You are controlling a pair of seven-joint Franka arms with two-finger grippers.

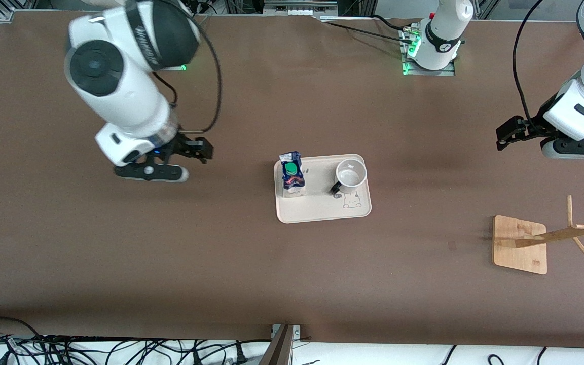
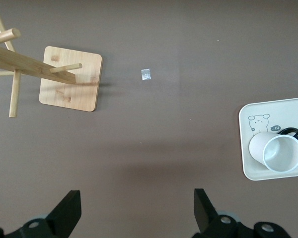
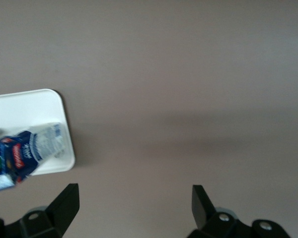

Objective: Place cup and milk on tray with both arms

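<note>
The cream tray point(image 1: 317, 209) lies mid-table. The milk point(image 1: 292, 175) stands upright on it at the end toward the right arm. The cup point(image 1: 351, 175) stands upright on it at the end toward the left arm, handle toward the front camera, next to the rabbit drawing. My right gripper point(image 1: 202, 150) is open and empty, over bare table toward the right arm's end. My left gripper point(image 1: 506, 134) is open and empty, over bare table toward the left arm's end. The left wrist view shows the cup point(image 2: 275, 151) and tray point(image 2: 268, 113). The right wrist view shows the milk point(image 3: 27, 151) and tray point(image 3: 25, 106).
A wooden stand with a square base point(image 1: 520, 244) and slanted pegs sits toward the left arm's end, nearer the front camera than the tray; it also shows in the left wrist view point(image 2: 69, 79). A small white scrap point(image 2: 146, 74) lies on the table beside it.
</note>
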